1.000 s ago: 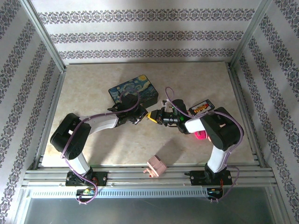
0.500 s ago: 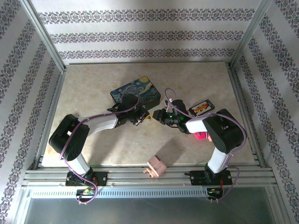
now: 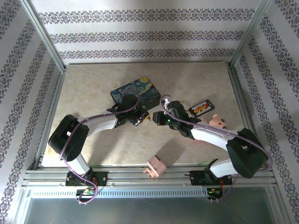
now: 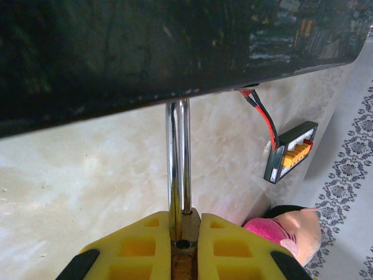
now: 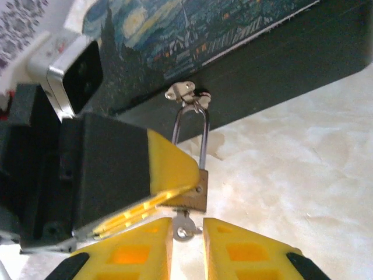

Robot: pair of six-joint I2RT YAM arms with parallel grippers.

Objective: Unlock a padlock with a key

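L claw (image 4: 185, 226) on padlock (image 4: 178, 157), prob. firm

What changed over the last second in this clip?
The right gripper rose and the arm stretched out, its elbow swinging right and uncovering more of the pink plush toy. The right gripper stayed by the key in the padlock. The left gripper stayed shut on the padlock; the painted box barely shifted.

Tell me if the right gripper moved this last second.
Yes: the right gripper rose a little at the padlock by the painted box; its elbow swung rightward.
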